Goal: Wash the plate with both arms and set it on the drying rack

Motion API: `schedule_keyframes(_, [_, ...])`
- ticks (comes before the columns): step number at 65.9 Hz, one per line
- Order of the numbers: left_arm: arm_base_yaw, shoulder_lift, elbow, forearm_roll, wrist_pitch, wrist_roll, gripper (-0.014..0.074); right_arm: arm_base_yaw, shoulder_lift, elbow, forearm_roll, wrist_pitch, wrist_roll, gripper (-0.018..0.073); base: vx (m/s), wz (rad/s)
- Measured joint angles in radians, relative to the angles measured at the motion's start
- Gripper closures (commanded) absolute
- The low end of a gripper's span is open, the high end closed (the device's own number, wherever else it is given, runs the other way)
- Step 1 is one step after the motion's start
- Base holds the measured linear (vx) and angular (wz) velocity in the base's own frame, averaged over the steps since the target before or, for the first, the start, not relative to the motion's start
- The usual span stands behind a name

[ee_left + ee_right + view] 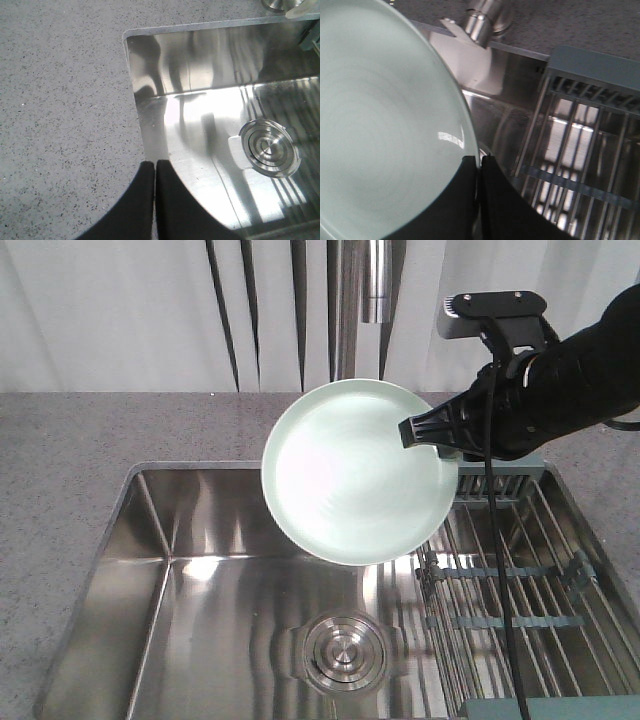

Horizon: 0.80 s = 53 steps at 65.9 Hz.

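Right gripper (428, 431) carries plate (350, 475) by right rim, in air over sink (200, 590), near faucet (375, 285).
Progress: plate lifted and face tilted toward front camera. No water stream visible; whether washing is done cannot be told. Placement on drying rack (540, 580) not yet done; rack lies just right of plate, no dishes on it.
Right jaws: clamped on rim, narrow gap filled by plate edge.
Left gripper (155, 172): fingers pressed together, nothing held, above sink's left edge, well apart from plate.
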Motion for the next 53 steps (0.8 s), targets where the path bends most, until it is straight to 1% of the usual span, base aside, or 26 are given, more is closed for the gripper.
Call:
schedule_keyframes(6, [0.000,0.000,0.000,0.000,0.000,0.000,0.0602,-0.001,-0.010,0.000,-0.075,0.057,0.016,0.0563,0.00,0.00])
schedule_keyframes(15, [0.000,0.000,0.000,0.000,0.000,0.000,0.0602,-0.001,-0.057,0.000,-0.115,0.163,0.019,0.0563,0.00,0.00])
schedule_keyframes(22, [0.000,0.000,0.000,0.000,0.000,0.000,0.0602,-0.001,-0.105,0.000,-0.099,0.241,0.008,0.0563,0.00,0.00])
schedule_keyframes(29, [0.000,0.000,0.000,0.000,0.000,0.000,0.0602,-0.001,-0.139,0.000,-0.010,0.284,-0.037,0.0563,0.00,0.00])
schedule_keyframes(37, [0.000,0.000,0.000,0.000,0.000,0.000,0.0602,-0.001,-0.137,-0.002,0.145,0.240,-0.106,0.0563,0.00,0.00])
schedule_keyframes(40, [0.000,0.000,0.000,0.000,0.000,0.000,0.0602,-0.001,-0.130,-0.002,0.181,0.206,-0.118,0.0563,0.00,0.00])
schedule_keyframes(44, [0.000,0.000,0.000,0.000,0.000,0.000,0.0602,-0.001,-0.114,-0.004,0.205,0.155,-0.124,0.0563,0.00,0.00])
schedule_keyframes(53, [0.000,0.000,0.000,0.000,0.000,0.000,0.0602,-0.001,-0.052,-0.004,0.210,0.016,-0.145,0.0563,0.00,0.00])
